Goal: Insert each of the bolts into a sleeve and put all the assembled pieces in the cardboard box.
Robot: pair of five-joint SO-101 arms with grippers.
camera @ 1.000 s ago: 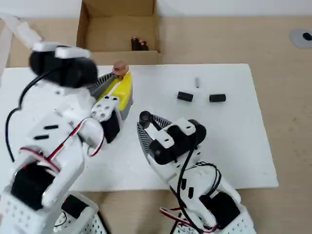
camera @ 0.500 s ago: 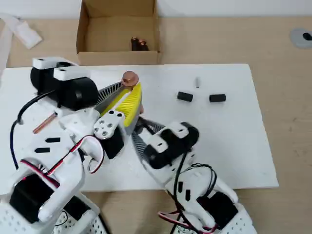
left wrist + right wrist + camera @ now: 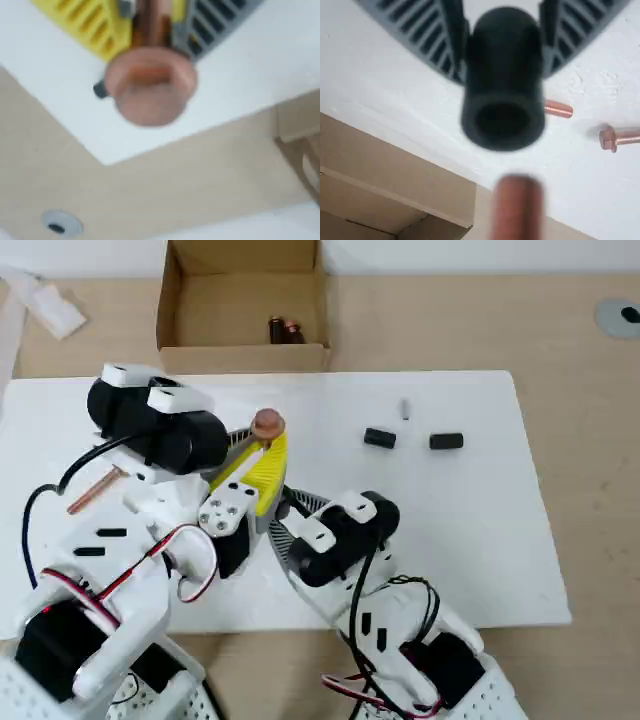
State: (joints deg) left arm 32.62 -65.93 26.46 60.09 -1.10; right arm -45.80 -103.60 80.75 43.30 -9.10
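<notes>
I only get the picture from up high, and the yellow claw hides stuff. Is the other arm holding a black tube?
Observer: Yes. In the right wrist view the right gripper is shut on a black sleeve, with its hollow end open.
Operator: Is the bolt in the hole yet?
Observer: No. The held bolt has its tip outside the sleeve, apart from the opening.
Operator: Any more bolts? I see one.
Observer: Two lie on the white mat: a headed bolt and a half-hidden bolt.
</notes>
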